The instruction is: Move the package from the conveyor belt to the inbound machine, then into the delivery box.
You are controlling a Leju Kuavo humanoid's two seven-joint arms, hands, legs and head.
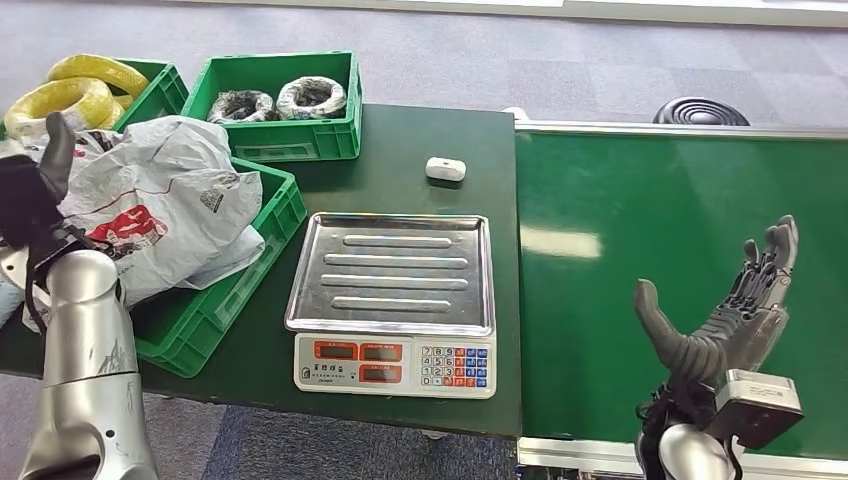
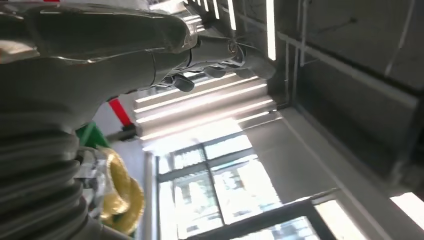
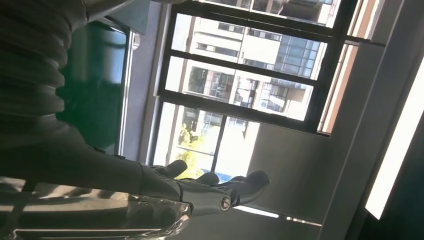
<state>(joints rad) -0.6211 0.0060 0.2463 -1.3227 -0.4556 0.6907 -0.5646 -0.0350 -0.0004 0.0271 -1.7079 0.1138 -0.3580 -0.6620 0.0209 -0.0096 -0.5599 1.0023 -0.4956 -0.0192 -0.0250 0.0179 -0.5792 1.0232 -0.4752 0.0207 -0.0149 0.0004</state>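
Note:
Grey-white plastic packages [image 1: 165, 195], one with red print, lie heaped in the green delivery box [image 1: 255, 275] at the left of the table. My left hand [image 1: 35, 185] is raised beside that heap, its fingers pointing up and holding nothing; in the left wrist view the left hand [image 2: 210, 55] stretches out against the ceiling. The weighing scale [image 1: 390, 270], with its steel tray and keypad, stands mid-table. My right hand [image 1: 735, 310] hovers over the green conveyor belt [image 1: 640, 200], palm up and fingers spread. The right wrist view shows the right hand [image 3: 205, 190] bare against a window.
Two green crates stand at the back left, one with yellow cable coils [image 1: 75, 90], one with dark and white coils [image 1: 280, 98]. A small white object [image 1: 445, 168] lies behind the scale. A black ribbed disc [image 1: 700, 112] sits beyond the belt.

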